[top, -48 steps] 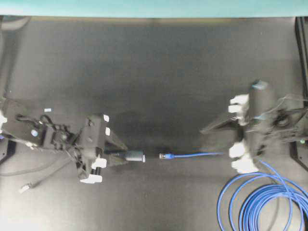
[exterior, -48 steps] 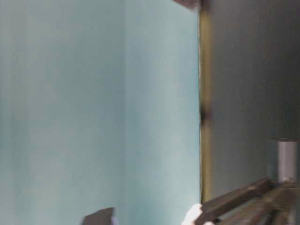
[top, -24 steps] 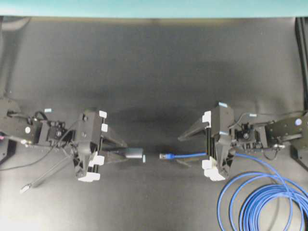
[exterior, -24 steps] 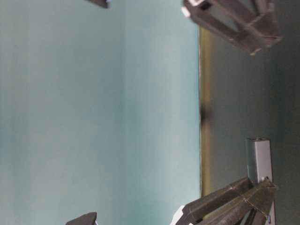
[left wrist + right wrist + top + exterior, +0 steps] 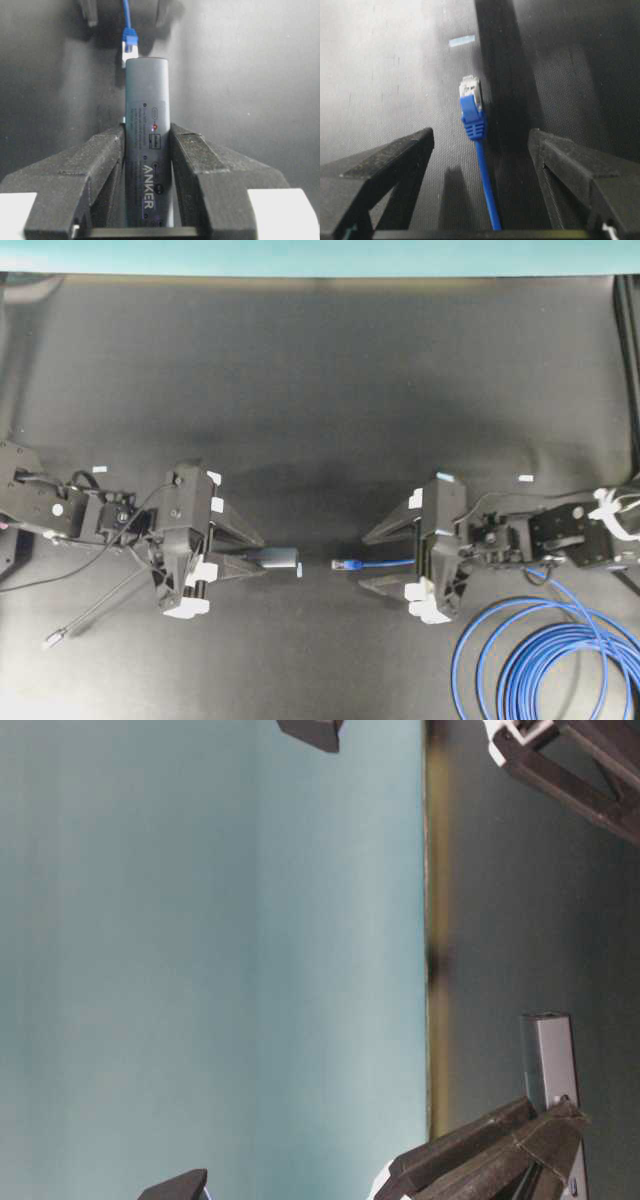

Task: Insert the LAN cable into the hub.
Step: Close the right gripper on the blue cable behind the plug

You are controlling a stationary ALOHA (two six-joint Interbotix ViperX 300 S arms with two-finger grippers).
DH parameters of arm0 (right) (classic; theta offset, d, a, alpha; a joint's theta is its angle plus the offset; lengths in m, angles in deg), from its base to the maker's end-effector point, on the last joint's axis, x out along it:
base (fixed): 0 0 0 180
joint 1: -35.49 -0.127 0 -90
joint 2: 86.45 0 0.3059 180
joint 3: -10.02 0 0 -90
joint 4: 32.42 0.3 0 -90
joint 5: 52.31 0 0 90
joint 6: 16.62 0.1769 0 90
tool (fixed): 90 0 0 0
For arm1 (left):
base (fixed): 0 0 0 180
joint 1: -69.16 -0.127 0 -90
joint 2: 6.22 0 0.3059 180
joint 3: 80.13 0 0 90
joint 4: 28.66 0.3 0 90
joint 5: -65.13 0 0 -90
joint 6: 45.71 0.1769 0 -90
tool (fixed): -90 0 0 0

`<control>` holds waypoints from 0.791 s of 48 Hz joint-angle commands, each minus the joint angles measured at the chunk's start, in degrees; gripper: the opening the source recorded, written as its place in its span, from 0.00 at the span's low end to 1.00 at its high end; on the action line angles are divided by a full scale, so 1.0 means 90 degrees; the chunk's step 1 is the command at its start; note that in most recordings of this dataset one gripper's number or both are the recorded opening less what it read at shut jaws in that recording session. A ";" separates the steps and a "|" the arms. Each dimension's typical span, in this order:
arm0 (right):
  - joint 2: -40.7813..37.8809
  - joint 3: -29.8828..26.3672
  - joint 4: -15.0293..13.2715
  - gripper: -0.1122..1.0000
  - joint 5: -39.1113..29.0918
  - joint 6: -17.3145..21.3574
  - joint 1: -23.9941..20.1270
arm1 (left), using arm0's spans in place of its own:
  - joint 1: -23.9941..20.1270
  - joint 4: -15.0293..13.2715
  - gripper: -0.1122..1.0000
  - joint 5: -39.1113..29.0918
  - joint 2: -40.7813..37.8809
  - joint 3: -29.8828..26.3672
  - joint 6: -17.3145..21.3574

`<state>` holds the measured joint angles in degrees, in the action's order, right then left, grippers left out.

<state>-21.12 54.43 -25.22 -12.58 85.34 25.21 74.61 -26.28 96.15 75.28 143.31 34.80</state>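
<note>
The hub (image 5: 278, 560) is a slim grey bar held above the black mat, pointing right. My left gripper (image 5: 262, 559) is shut on its rear half; the left wrist view shows the jaws pressed against both sides of the hub (image 5: 146, 145). The LAN cable's clear plug (image 5: 345, 564) lies a short gap from the hub's free end, roughly in line with it. My right gripper (image 5: 364, 562) is open, one finger on each side of the blue cable (image 5: 485, 195) just behind the plug (image 5: 470, 90), touching neither. The rest of the cable lies coiled (image 5: 560, 660) at front right.
The hub's thin dark cord runs back left to a small silver plug (image 5: 55, 638) on the mat. Small white tape marks (image 5: 524, 478) lie on the mat. A teal wall (image 5: 320, 255) bounds the far edge, and a black frame (image 5: 628, 340) stands at the right.
My right arm has swung left and down from beside the coil, and its open jaws now straddle the cable behind the plug. The left gripper with the hub has barely moved.
</note>
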 commanded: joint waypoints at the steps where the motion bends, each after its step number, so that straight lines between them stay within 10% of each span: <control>1: -0.0146 -0.0098 0.0059 0.76 0.0068 -0.0059 -0.0029 | 0.0020 0.0020 0.35 0.0029 0.0107 -0.0098 -0.0010; 19: -0.0469 -0.0293 0.0059 0.61 0.0029 -0.0088 -0.0107 | 0.0049 0.0020 0.35 -0.0156 0.0088 -0.0166 -0.0010; 29: -0.0430 -0.0186 0.0049 0.22 -0.0186 -0.0068 -0.0264 | 0.0049 0.0020 0.35 -0.0205 0.0078 -0.0176 -0.0010; 38: -0.0186 -0.0195 0.0059 0.22 -0.0332 -0.0059 -0.0273 | 0.0049 0.0020 0.35 -0.0312 0.0088 -0.0186 -0.0010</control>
<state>-23.58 52.76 -24.51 -15.13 84.98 23.54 74.96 -26.28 93.69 75.28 142.69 34.80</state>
